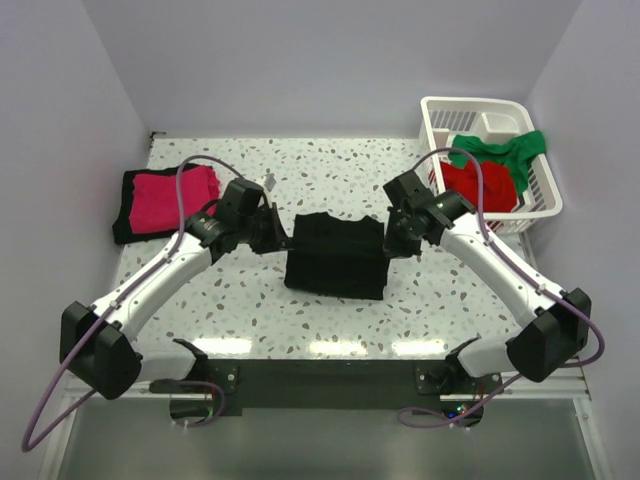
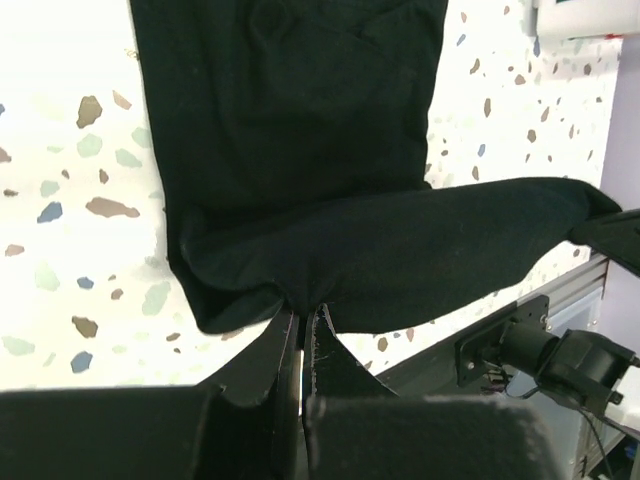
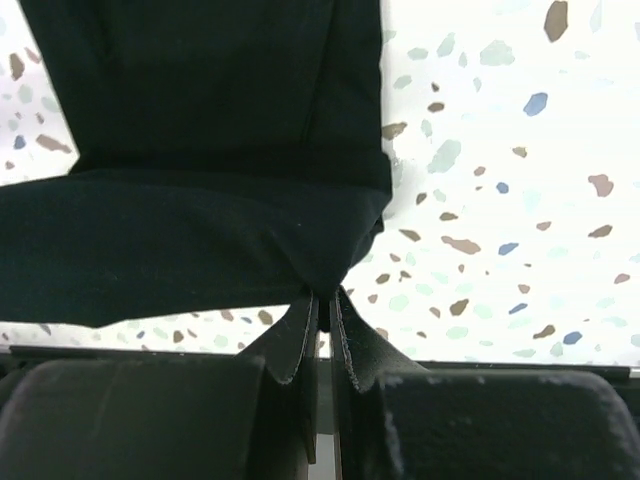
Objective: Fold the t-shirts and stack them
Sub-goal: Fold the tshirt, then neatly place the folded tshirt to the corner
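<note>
Left hand (image 1: pixel 277 232) and right hand (image 1: pixel 394 238) each pinch shut on opposite side edges of the black t-shirt (image 1: pixel 335 262), left of the white basket (image 1: pixel 437 108) on the table (image 1: pixel 330 170). Its gathered fold runs side to side. The wrist views also show the pinches; there the cloth is cut off.

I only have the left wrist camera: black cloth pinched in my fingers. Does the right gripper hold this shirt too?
Observer: Yes, the right gripper is shut on the black t-shirt's right edge.
Operator: Where is the stack?
Observer: Far left on the table: a magenta-pink t-shirt lies on a folded black t-shirt.
Operator: What's in the basket?
Observer: A red t-shirt inside the white basket, a green t-shirt draped over its rim.
</note>
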Motion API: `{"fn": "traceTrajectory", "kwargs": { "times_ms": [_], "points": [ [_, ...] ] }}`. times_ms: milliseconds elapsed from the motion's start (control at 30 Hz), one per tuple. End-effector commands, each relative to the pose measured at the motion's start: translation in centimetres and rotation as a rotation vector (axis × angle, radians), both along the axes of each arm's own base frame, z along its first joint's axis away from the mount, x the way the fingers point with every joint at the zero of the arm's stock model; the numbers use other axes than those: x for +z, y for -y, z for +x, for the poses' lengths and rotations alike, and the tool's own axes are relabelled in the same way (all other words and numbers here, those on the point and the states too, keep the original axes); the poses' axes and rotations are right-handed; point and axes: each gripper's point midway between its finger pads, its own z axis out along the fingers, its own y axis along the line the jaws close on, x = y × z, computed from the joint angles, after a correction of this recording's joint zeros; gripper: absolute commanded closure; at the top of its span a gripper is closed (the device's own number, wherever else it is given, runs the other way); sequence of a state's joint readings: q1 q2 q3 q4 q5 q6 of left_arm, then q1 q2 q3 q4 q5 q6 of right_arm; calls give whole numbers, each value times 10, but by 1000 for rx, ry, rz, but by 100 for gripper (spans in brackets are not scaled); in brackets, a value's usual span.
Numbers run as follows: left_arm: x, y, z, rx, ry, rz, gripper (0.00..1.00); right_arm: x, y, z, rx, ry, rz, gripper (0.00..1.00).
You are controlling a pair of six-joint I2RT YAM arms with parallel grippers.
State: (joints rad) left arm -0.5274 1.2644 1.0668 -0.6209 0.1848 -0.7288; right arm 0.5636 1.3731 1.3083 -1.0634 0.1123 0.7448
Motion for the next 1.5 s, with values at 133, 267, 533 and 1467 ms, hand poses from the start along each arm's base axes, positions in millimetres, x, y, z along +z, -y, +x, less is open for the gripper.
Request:
{"fn": "traceTrajectory", "kwargs": {
  "times_ms": [133, 267, 533, 1467],
  "points": [
    [1, 16, 32, -70, 52, -30, 100, 1, 5, 39, -1, 42, 1, 100],
    [-8, 15, 47, -56, 47, -15, 100, -8, 7, 55, 1, 24, -4, 100],
    [-30, 11, 90, -16, 28, 5, 100, -36, 12, 96, 6, -44, -39, 100],
    [-61, 0, 111, 17, 91, 2, 12, -23, -14, 149, 151, 59, 173, 18]
  ]
}}
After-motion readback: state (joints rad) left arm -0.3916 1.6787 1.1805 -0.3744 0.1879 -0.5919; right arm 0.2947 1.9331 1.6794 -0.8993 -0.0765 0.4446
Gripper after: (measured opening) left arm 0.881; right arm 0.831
